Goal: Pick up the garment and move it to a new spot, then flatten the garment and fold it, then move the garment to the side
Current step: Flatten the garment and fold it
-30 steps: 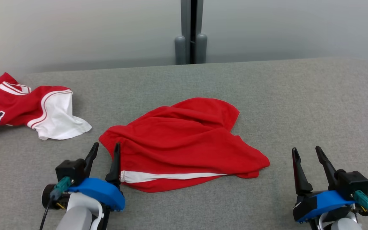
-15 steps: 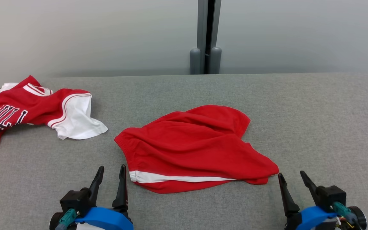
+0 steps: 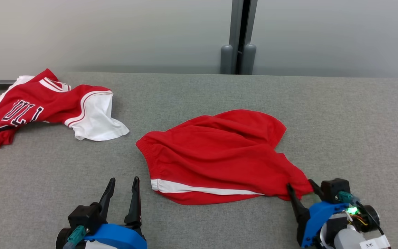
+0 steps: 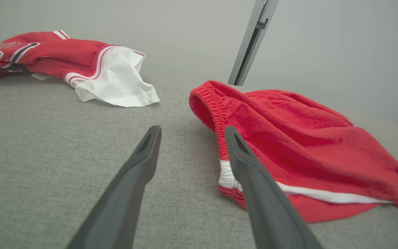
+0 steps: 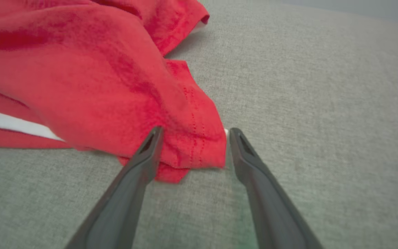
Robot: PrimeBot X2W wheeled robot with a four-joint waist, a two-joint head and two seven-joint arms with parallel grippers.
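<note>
Garment [image 3: 216, 155], red shorts, lies crumpled mid-bench [image 3: 358, 114]. Pick-up step, nothing gripped yet. Right jaws wide, straddling the hem corner; left jaws wide, near the waistband. Next move likely: close right on the corner, bring left onto the waistband, lift.

Rumpled red shorts [image 3: 219, 152], white side stripe, on grey surface [image 3: 340, 121]

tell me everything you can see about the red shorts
The shorts are red, soft, fleecy-looking cloth, with a gathered elastic waistband at their left end and a white stripe along the near side. They lie rumpled and unfolded near the middle of the grey table, apart from the jersey. The open right gripper straddles their near right corner without clamping it. The open left gripper sits just beside the waistband end.
</note>
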